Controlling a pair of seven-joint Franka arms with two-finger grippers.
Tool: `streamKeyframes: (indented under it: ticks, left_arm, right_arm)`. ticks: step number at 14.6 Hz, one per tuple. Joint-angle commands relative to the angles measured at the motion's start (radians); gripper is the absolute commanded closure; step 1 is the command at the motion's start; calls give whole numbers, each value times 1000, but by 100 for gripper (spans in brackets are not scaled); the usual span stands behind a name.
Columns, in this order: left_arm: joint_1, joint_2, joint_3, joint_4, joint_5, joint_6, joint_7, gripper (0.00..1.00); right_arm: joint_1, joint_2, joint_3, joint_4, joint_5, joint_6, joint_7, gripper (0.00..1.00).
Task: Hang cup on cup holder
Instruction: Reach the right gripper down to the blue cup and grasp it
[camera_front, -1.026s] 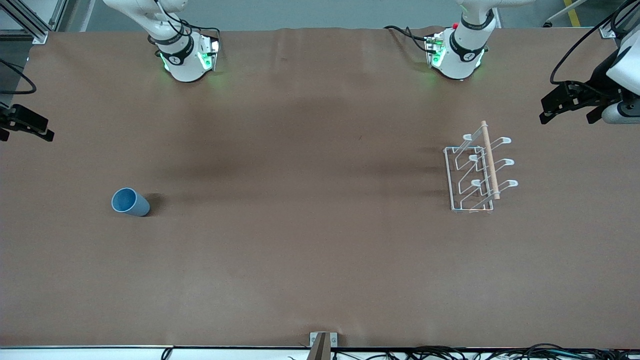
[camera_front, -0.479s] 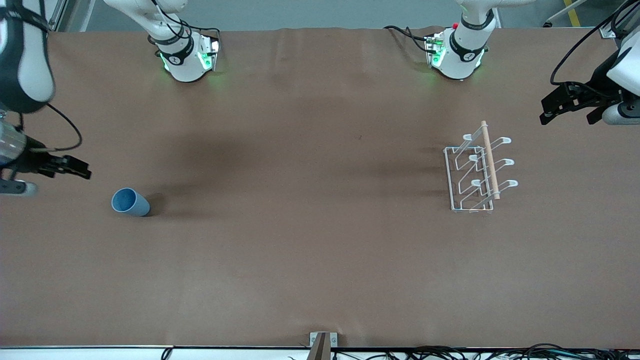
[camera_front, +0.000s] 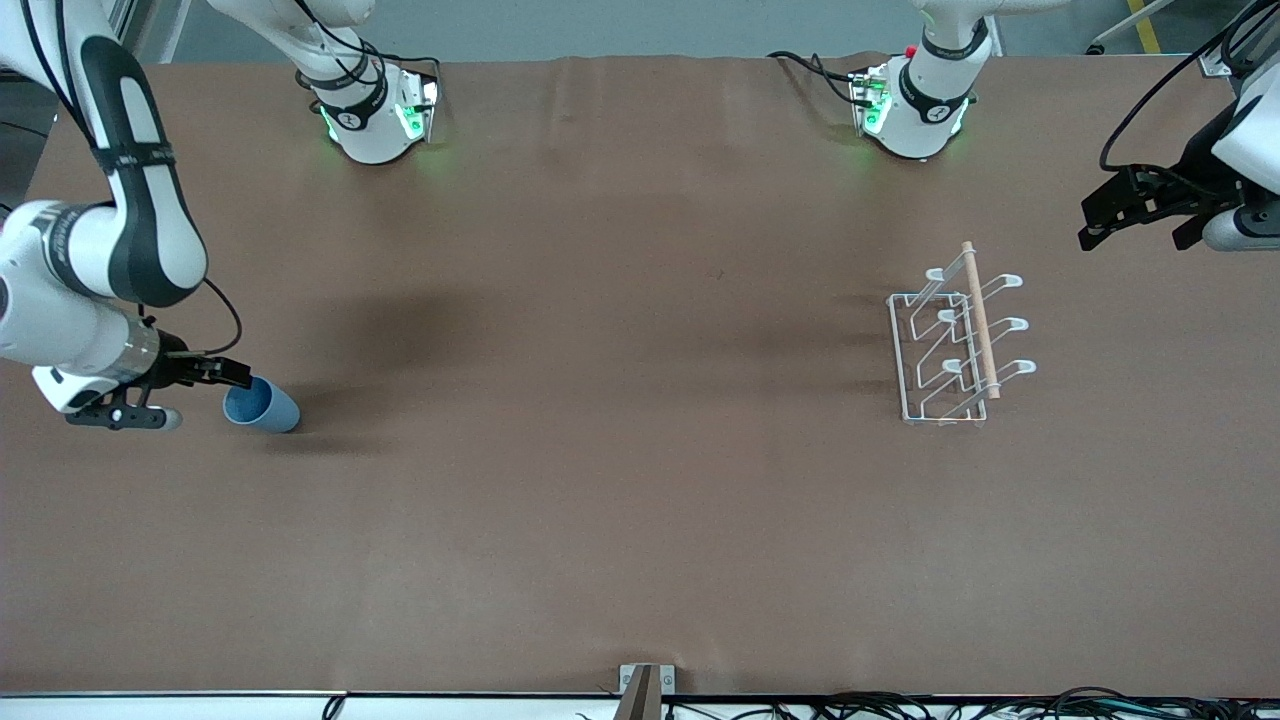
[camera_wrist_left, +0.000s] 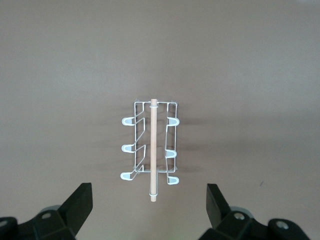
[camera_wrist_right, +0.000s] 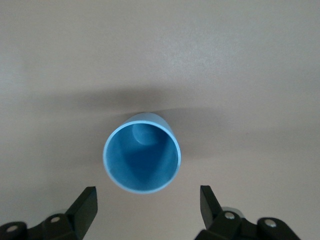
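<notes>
Cup (camera_front: 260, 405) stands upright on the table (camera_front: 600, 500), toward the right arm's end and well apart from the cup holder (camera_front: 955, 345), which stands toward the left arm's end.

Cup's long axis is vertical: open mouth faces up, closed bottom rests on the table. The right wrist view looks straight into the mouth (camera_wrist_right: 142, 152), the bottom visible deep inside.

Right gripper (camera_front: 215, 375) hovers a little above the cup's mouth, not touching it. Jaws stand apart, nothing between them. In the right wrist view the two fingertips (camera_wrist_right: 86, 202) flank the mouth, spread wider than the cup. The cup stands directly ahead of the jaws, its axis in line with their reach.

Left gripper (camera_front: 1140, 205) hangs over the table's edge at the left arm's end, close to the cup holder; that arm waits. Jaws wide apart and empty; its wrist view shows the cup holder (camera_wrist_left: 150, 150) from above, wooden rod (camera_wrist_left: 153, 147) along the top, prongs to either side.

Judgement: the right arm is far nearer the cup and the one to take it; the pick-up is not yet made. The move turns on straddling the cup's wall across its axis.
</notes>
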Motion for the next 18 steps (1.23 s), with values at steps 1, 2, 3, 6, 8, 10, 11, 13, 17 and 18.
streamKeyframes:
  ticks: [1,2,3,6,8,10,11,13,17,18]
  left_arm:
    - [-4,14,-2,32,21,-22,7,0]
    - [-3,14,-2,32,19,-22,7,0]
    - [-3,14,-2,32,19,-22,7,0]
    - [-9,14,-5,32,19,-22,5,0]
    - [-10,16,-5,33,19,-22,5,0]
    - [-10,14,-5,33,19,-22,5,0]
    - [-10,16,-5,33,19,-22,4,0]
    - [-12,16,-5,33,17,-22,4,0]
    - [-12,16,-6,33,17,-22,2,0]
    - [-12,16,-6,33,17,-22,2,0]
  right_arm:
    - [-23,35,16,3,-11,35,0,10]
    - [-25,48,17,3,-11,49,-2,10]
    - [-28,60,17,4,-11,58,-2,11]
    - [-41,94,17,7,-11,101,-2,14]
    - [-44,112,17,12,-11,110,-2,17]
    - [-43,127,17,12,-9,118,-2,35]
    - [-41,130,19,12,-11,119,-2,60]
    - [-41,134,19,12,-9,119,0,90]
    - [-40,134,19,24,-8,115,0,99]
    - [-35,132,19,26,-8,110,3,99]
